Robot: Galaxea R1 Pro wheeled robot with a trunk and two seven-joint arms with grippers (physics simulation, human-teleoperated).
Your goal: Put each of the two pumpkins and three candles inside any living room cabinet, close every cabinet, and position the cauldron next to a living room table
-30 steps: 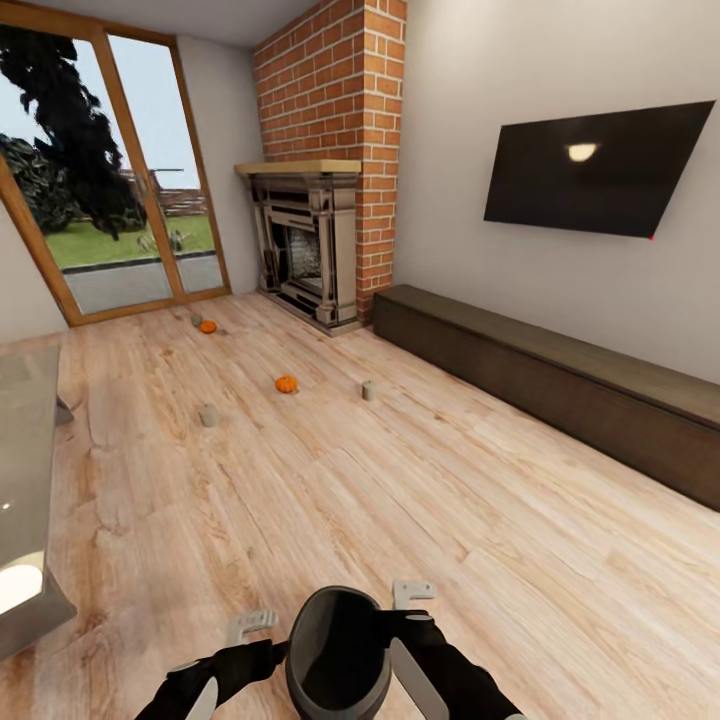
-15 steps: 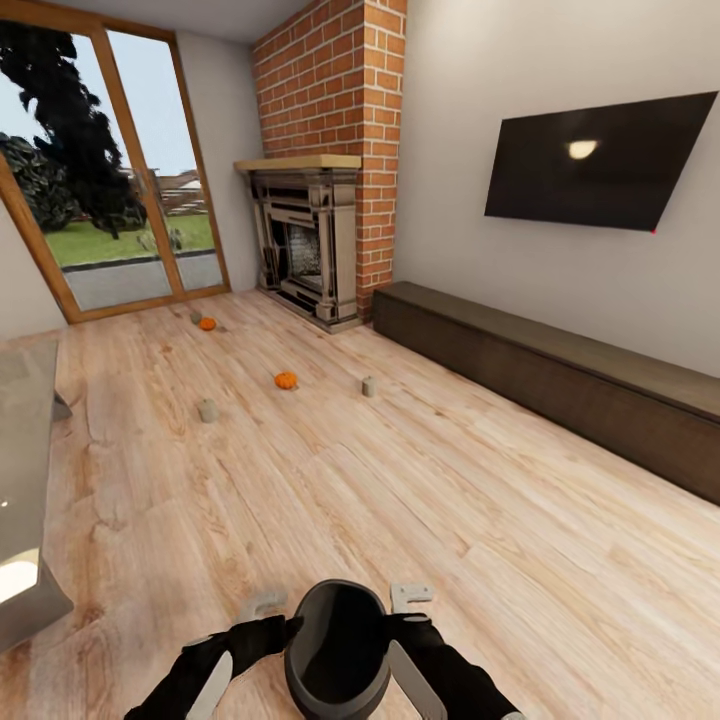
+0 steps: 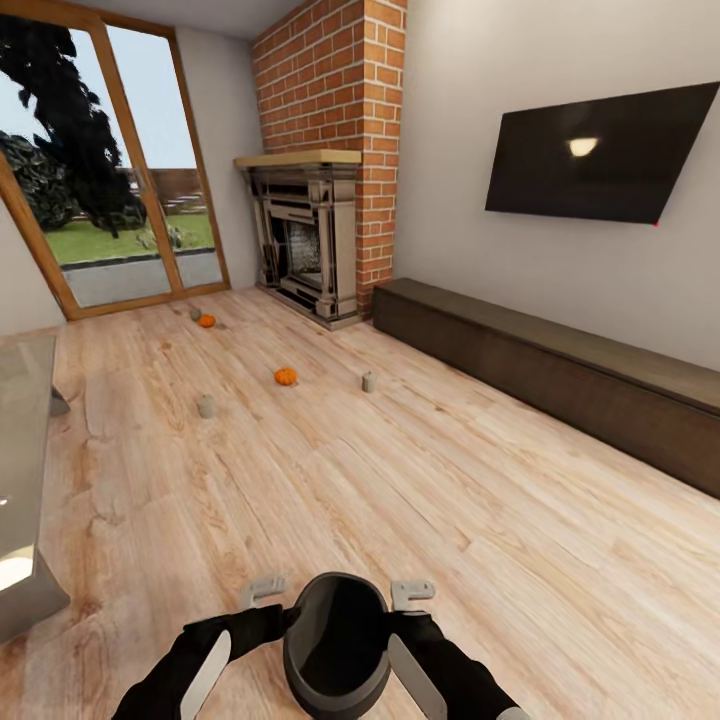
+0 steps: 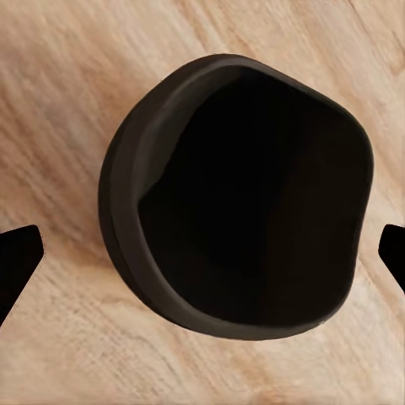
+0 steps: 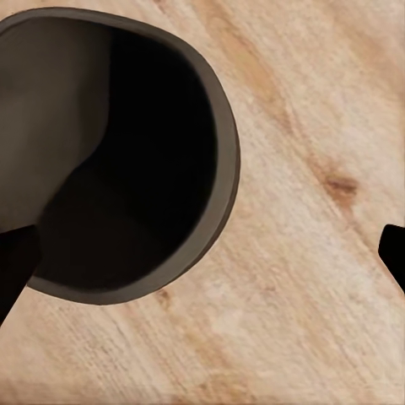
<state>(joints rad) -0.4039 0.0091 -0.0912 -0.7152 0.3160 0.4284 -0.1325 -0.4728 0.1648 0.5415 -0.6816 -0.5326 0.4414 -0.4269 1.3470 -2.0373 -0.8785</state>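
Pumpkins [image 3: 286, 376] still ahead, cauldron [image 3: 336, 642] below

A living room in a home: pale wood plank floor [image 3: 420, 480], a brick chimney [image 3: 335, 80] above an ornate fireplace [image 3: 305, 245], a dark flat screen [image 3: 600, 155] on the wall over a long low cabinet [image 3: 560, 375], and glass patio doors [image 3: 110, 170] facing a lawn.

Two pumpkins [image 3: 286, 376] [image 3: 206, 320], three candles [image 3: 206, 406] [image 3: 368, 381] [image 3: 195, 313], one cauldron [image 3: 335, 645], one cabinet [image 3: 540, 378].
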